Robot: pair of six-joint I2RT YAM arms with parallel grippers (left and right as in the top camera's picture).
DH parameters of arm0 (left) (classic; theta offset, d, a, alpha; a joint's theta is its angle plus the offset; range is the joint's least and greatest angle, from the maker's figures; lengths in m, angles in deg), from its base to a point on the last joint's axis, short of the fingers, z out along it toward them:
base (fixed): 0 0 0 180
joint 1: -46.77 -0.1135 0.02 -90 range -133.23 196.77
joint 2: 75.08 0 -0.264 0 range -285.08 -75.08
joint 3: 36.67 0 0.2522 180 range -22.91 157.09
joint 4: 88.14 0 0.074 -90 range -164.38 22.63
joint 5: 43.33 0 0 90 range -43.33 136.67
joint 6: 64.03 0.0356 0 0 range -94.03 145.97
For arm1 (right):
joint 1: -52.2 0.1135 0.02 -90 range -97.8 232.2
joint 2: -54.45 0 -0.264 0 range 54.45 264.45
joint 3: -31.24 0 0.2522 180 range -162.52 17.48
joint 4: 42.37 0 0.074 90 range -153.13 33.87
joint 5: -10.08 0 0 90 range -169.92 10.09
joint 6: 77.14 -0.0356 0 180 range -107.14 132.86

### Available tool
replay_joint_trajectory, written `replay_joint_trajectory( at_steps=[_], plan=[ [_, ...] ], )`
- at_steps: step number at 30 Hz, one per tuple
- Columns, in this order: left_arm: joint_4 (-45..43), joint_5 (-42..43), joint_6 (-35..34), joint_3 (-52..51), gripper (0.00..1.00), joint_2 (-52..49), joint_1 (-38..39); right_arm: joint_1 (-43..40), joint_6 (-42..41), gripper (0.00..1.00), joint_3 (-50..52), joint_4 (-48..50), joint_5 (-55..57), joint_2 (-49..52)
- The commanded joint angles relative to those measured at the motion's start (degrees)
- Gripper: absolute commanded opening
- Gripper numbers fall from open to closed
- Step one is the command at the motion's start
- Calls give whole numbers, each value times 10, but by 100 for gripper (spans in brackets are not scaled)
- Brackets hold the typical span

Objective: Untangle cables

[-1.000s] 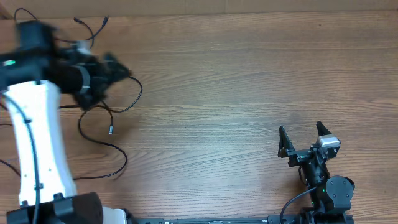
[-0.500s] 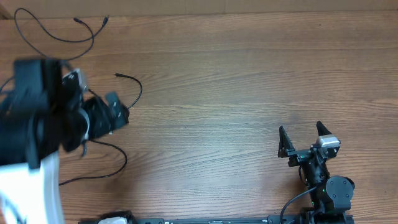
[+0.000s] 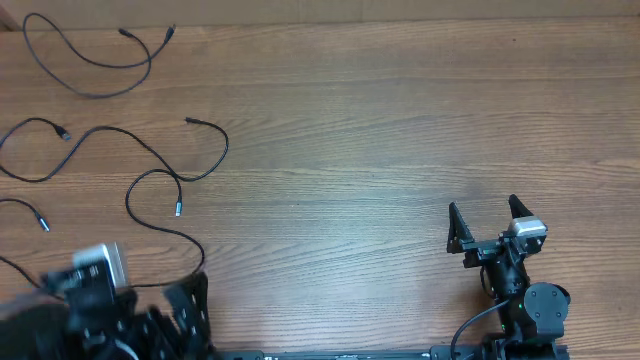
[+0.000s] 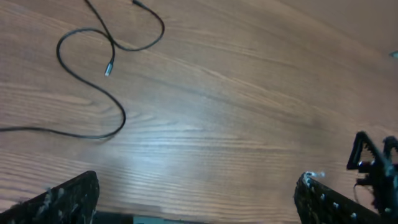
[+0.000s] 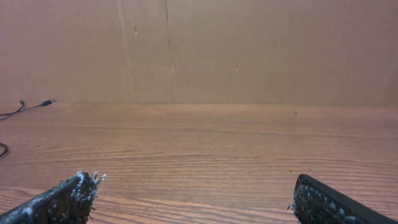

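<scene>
**Overhead:** The left gripper [image 3: 180, 300], over the cables a second ago at 10 o'clock, is now blurred at 7 o'clock by the near edge of the table [image 3: 350, 120]. Its fingers are apart and hold nothing. The cables [image 3: 128, 200] lie uncovered in loose separate curves from 9 to 11 o'clock. The right gripper [image 3: 490, 222] is unmoved at 4 o'clock, fingers apart and empty.

**Left wrist:** The fingers [image 4: 68, 199] are spread wide, touching nothing. One cable strand [image 4: 124, 115] curls at 10 o'clock.

**Right wrist:** The fingers [image 5: 62, 199] are spread wide over bare wood. Plug ends [image 5: 37, 103] lie at 9 o'clock.
</scene>
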Motion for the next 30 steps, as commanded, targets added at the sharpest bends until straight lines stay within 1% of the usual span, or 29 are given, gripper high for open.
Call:
replay_joint_trajectory(
  at_steps=[1, 5, 12, 18, 30],
  plan=[
    [-1, 4, 12, -56, 100, 60, 1, 0, 5, 100, 6, 3, 5, -4],
    [-3, 2, 11, -97, 100, 102, 1, 0, 5, 100, 6, 3, 5, -4],
    [-56, 3, 10, -115, 100, 103, 1, 0, 5, 100, 6, 3, 5, -4],
    [-38, 2, 10, -115, 99, 103, 1, -1, 5, 100, 6, 3, 5, -4],
    [-38, 3, 10, -115, 100, 103, 1, -1, 5, 100, 6, 3, 5, -4]
  ],
)
